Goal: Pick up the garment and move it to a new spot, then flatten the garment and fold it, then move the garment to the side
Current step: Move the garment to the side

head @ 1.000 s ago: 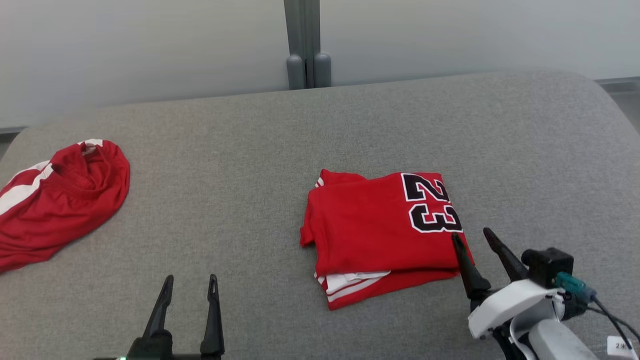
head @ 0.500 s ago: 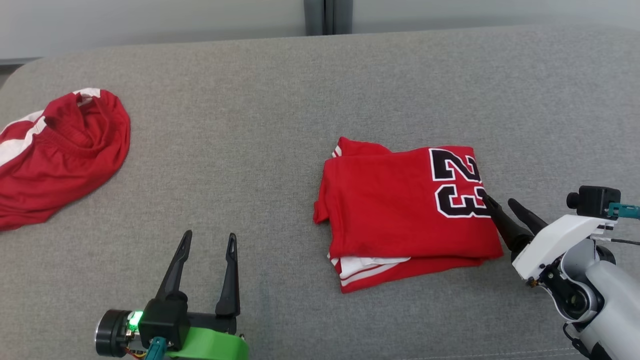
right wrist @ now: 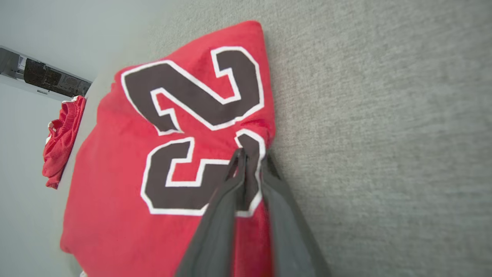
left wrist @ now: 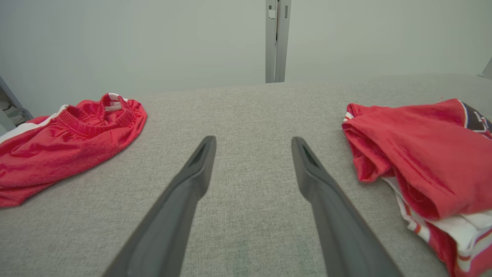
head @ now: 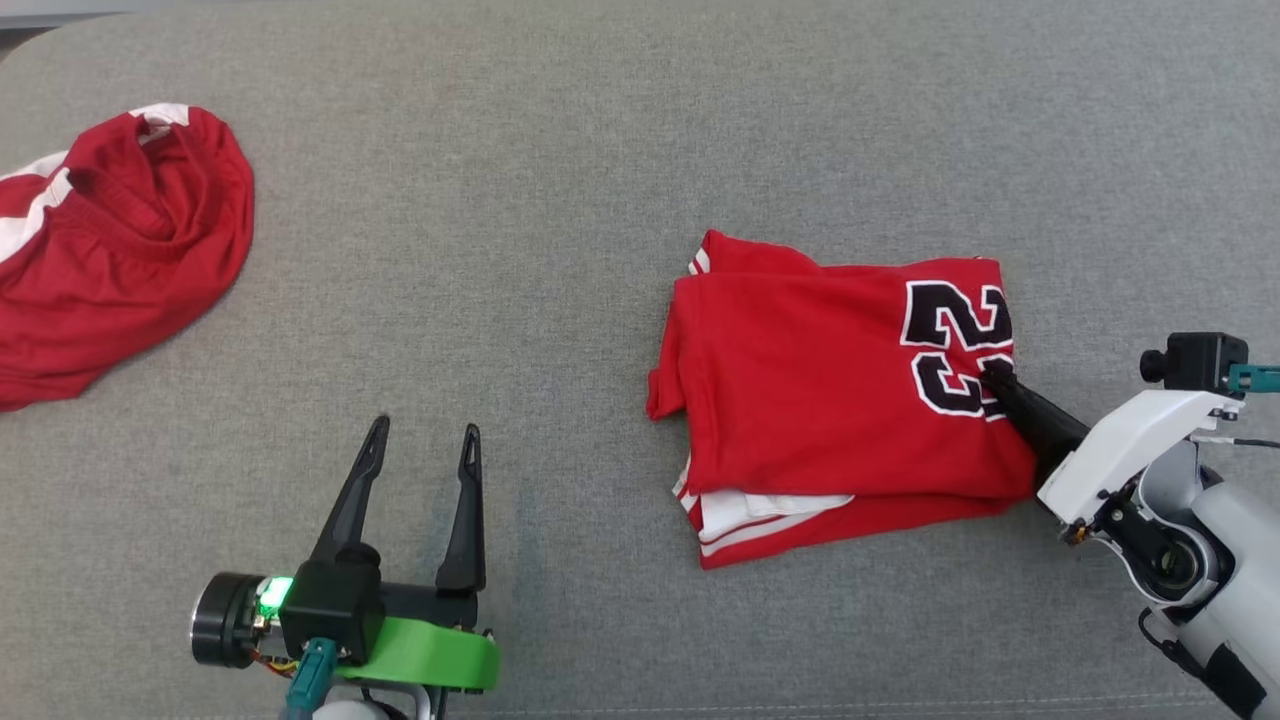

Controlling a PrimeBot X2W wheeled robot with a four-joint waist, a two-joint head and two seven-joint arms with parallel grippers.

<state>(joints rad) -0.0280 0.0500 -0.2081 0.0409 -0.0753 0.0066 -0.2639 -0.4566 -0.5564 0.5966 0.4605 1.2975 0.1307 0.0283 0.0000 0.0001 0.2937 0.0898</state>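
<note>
Jersey (head: 820, 390) folded, centre-right; right pincer (head: 992, 374) clamped on its right edge, left pincer (head: 425, 430) open, idle. Move aside apparently left.

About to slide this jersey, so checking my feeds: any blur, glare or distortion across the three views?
Head view: soft even light, no glare, faint shadows; the folded jersey and right gripper are sharp. Left wrist view: left gripper softens toward the bottom edge; slight sheen on the shorts. Right wrist view: frame tilted, the gripper's near parts blurred, the number crisp.
</note>
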